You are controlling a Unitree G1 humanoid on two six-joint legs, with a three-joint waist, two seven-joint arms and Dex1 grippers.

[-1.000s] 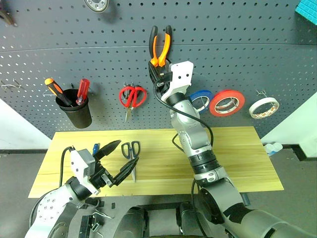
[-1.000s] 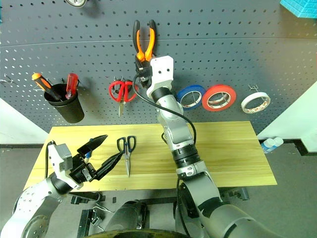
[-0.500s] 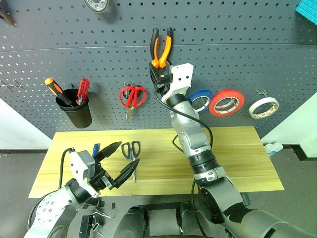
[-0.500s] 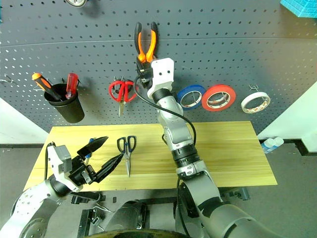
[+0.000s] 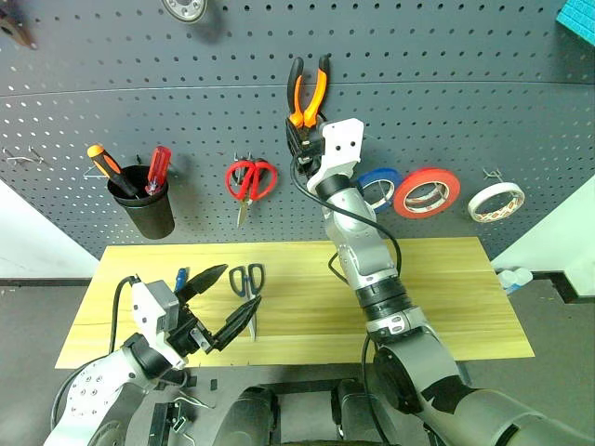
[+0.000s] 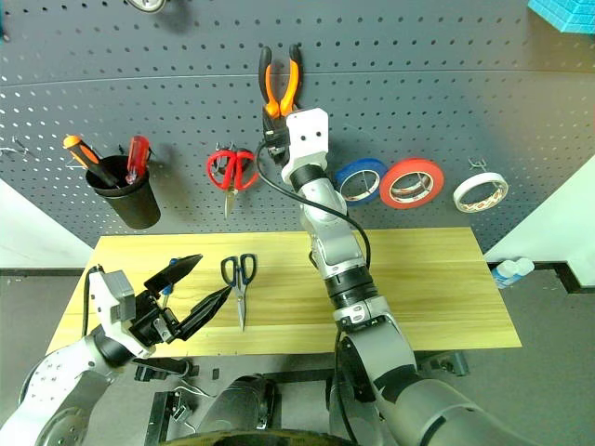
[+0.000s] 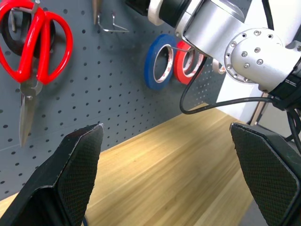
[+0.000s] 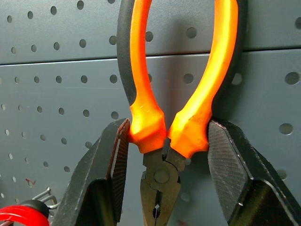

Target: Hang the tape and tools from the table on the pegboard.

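Two loops of orange-and-black handle stand upward from the pliers point(image 5: 308, 88), which the right gripper point(image 8: 162, 141) clamps just above the pivot, nose down, close against the large dark grey perforated pegboard point(image 5: 446, 74). The main risk, as I judge it, is release before a hook sits inside a handle loop: no hook can be seen behind the handles, so letting go on a miss would drop the pliers down the panel toward the light yellow plank table point(image 5: 437, 288). A grip so low, with the handles free, could also let the tool pivot and slip off a shallow peg. Still lying on the table are the dark-handled steel scissors point(image 5: 247, 283) and the small blue-handled screwdriver point(image 5: 179, 278), both just beside the left gripper point(image 5: 228, 295), whose jaws are spread wide and hold nothing; a careless sweep could knock either off the edge. The bright red-orange tape roll point(image 5: 427, 191) already hangs between a blue roll point(image 5: 380, 190) and a white roll point(image 5: 495, 201).
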